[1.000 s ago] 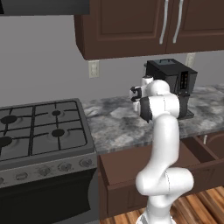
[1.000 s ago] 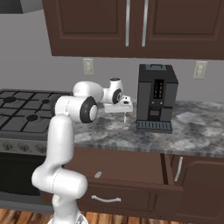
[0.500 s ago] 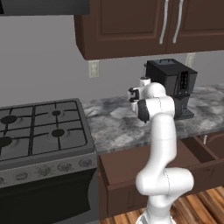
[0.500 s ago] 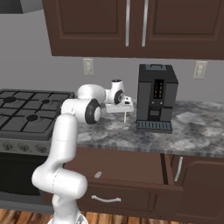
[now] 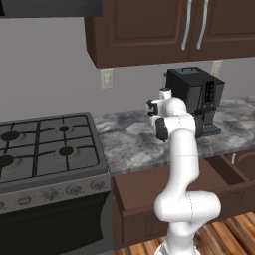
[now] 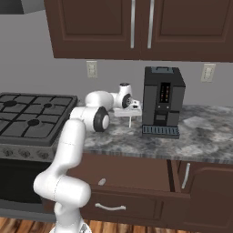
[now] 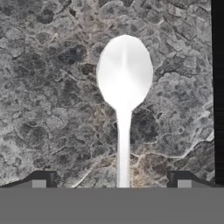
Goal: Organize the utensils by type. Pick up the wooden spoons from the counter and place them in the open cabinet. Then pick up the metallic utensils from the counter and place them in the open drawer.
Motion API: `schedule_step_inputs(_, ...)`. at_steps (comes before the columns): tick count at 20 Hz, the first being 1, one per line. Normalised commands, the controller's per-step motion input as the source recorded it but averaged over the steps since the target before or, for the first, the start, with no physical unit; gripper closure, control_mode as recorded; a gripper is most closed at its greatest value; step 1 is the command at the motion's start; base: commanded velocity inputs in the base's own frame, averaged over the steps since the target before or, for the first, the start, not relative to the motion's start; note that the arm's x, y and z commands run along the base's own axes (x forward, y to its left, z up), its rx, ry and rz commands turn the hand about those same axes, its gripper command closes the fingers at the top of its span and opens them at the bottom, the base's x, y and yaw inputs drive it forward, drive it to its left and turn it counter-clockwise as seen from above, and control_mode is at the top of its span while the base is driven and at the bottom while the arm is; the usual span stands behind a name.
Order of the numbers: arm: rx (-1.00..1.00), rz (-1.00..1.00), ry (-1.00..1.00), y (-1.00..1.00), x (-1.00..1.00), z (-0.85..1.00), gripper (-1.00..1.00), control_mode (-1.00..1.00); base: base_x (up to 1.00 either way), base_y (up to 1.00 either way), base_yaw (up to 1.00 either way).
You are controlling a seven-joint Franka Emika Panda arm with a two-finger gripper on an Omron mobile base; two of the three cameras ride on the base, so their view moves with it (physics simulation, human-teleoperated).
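A silvery-white metal spoon point(image 7: 124, 78) lies flat on the marbled counter point(image 7: 43, 87), its bowl toward the top of the hand view and its handle running down between my fingertips. My gripper point(image 7: 112, 179) hangs open above it, one tip on each side of the handle, touching nothing. In the right base view the gripper point(image 6: 129, 119) points down at the counter point(image 6: 200, 136) just left of the coffee machine. The open drawer point(image 5: 149, 187) point(image 6: 136, 168) stands pulled out below the counter edge. The wooden spoons and the open cabinet are out of view.
A black coffee machine point(image 5: 191, 97) point(image 6: 161, 102) stands close on the gripper's right; its dark base point(image 7: 217, 87) edges the hand view. The gas stovetop point(image 5: 45, 144) point(image 6: 32, 116) lies to the left. Closed brown wall cabinets point(image 5: 149, 30) hang overhead.
The hand has shifted slightly toward the coffee machine and dipped a little closer to the counter. The jaws have stayed open.
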Motion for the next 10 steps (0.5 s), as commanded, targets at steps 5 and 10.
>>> schedule_step_inputs(5, 0.00, 0.00, 0.00, -0.12, 0.05, -0.18, -1.00, -1.00, 0.00, 0.00, 0.00)
schedule_step_inputs(10, 0.02, 0.00, 0.03, -0.01, 0.10, -0.29, -1.00, -1.00, 0.00, 0.00, 0.00)
